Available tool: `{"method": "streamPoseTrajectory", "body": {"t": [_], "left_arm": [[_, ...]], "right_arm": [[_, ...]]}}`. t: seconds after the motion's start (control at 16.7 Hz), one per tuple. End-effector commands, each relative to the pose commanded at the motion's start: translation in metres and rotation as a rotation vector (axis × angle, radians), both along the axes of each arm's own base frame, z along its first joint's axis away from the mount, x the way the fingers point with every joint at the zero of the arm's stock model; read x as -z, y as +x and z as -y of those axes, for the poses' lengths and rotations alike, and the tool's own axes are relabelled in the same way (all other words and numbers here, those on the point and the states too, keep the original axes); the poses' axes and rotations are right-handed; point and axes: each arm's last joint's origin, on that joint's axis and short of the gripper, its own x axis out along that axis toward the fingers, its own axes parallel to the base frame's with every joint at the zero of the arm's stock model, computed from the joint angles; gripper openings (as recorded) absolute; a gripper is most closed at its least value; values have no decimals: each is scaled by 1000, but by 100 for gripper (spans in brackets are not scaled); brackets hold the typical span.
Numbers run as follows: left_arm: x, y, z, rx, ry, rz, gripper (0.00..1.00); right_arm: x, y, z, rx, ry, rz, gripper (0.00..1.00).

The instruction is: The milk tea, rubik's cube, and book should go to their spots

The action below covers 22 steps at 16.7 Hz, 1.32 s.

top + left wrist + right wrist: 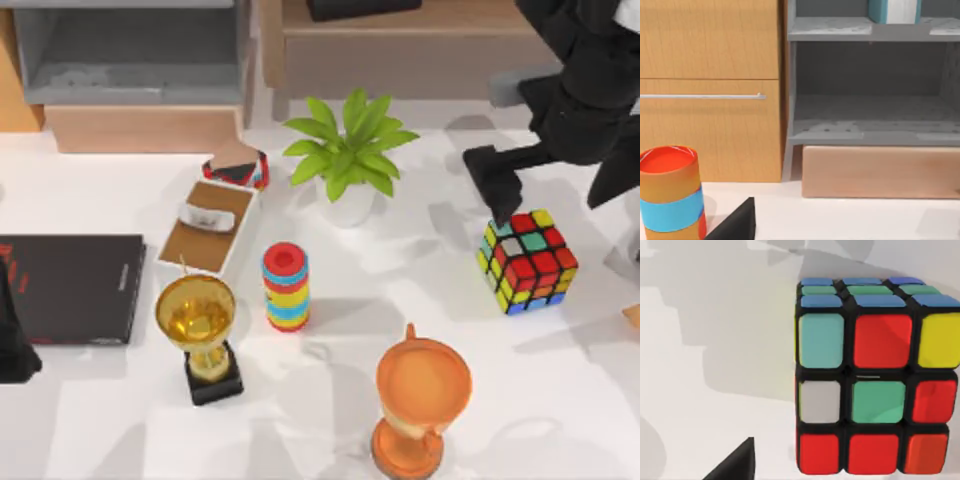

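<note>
filling the right wrist view, one rubik's cube (872, 377) sits on the white table (715, 365); from above it lies at right of frame, the right gripper (497, 185) just above it, fingers' spread impossible to tell. one light-blue book (893, 11), cut off, stands on the grey shelf (872, 30) in the left wrist view. two trophies (200, 335) stand lower centre. left arm (15, 330) parked at left edge.

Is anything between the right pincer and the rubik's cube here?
Nothing visible. The right pincer hangs just beyond the multicoloured 3x3 rubik's cube at the table's right, with bare white tabletop beside it; the potted green plant stands off to the left.
</note>
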Motion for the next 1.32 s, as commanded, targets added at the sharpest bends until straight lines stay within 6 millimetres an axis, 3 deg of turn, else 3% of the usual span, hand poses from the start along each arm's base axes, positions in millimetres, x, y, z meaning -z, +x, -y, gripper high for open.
{"method": "streamPoseTrajectory", "body": {"t": [0.36, 0.84, 1.14, 1.32], "left_arm": [[0, 0, 0, 0, 0, 0, 100], [0, 0, 0, 0, 0, 0, 100], [0, 0, 0, 0, 0, 0, 100], [0, 0, 0, 0, 0, 0, 100]], "right_arm": [[1, -1, 0, 0, -2, -7, 100], [55, -1, -1, -4, -5, -10, 100], [61, -1, -1, -4, -5, -10, 100], [61, -1, -1, -4, -5, -10, 77]]}}
